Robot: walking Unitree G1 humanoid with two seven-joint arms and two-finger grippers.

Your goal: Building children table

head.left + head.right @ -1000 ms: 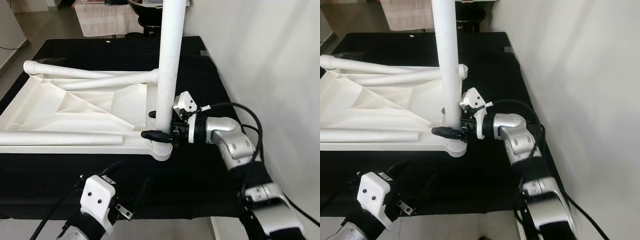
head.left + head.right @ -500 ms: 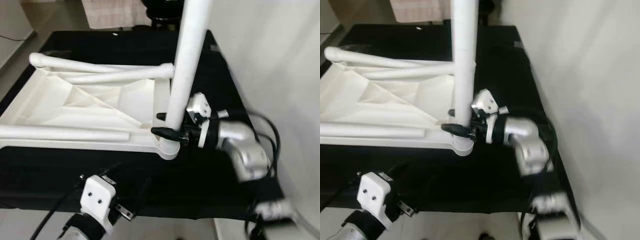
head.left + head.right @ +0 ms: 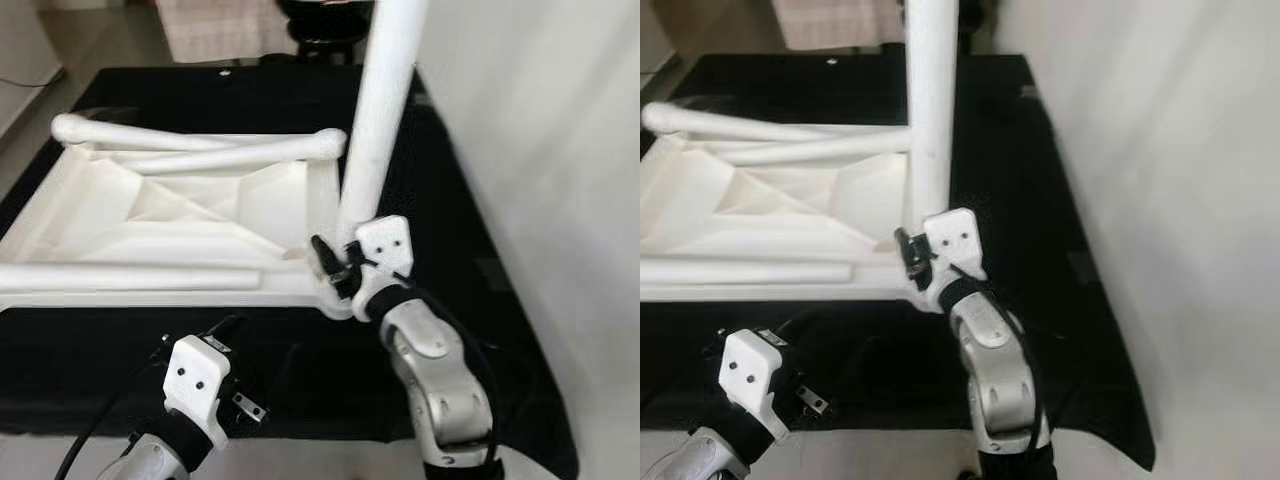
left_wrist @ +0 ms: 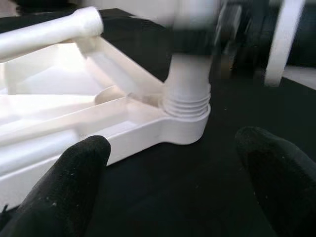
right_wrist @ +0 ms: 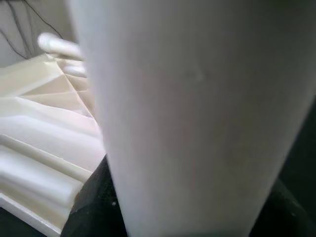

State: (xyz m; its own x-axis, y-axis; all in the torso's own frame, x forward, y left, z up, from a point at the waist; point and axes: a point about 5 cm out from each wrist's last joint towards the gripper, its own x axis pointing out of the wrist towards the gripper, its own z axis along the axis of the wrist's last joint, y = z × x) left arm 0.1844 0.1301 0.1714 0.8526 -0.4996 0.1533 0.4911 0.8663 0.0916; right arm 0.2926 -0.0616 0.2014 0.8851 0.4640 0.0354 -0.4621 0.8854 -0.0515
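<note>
A white plastic table top (image 3: 150,215) lies upside down on a black cloth. One white leg (image 3: 382,110) stands upright in the threaded corner socket (image 4: 185,106) nearest me, leaning slightly right. My right gripper (image 3: 334,264) is shut on the base of this leg, with its forearm now coming from the front; the leg (image 5: 197,113) looms close in the right wrist view. My left gripper (image 4: 170,148) hangs open low before that corner, its fingers (image 4: 64,192) wide apart and touching nothing. A loose leg (image 3: 130,277) lies along the top's near rim, and two more (image 3: 200,148) lie across its far side.
The black cloth (image 3: 470,210) covers the work surface, and its front edge runs just before my arms. A pale wall (image 3: 560,150) stands close on the right. Dark furniture and a light fabric (image 3: 220,25) sit behind the surface.
My right arm has swung from the right side round to the front while keeping hold of the leg's base, the wrist turning about it. The camera shifted slightly. The left gripper stayed put.
</note>
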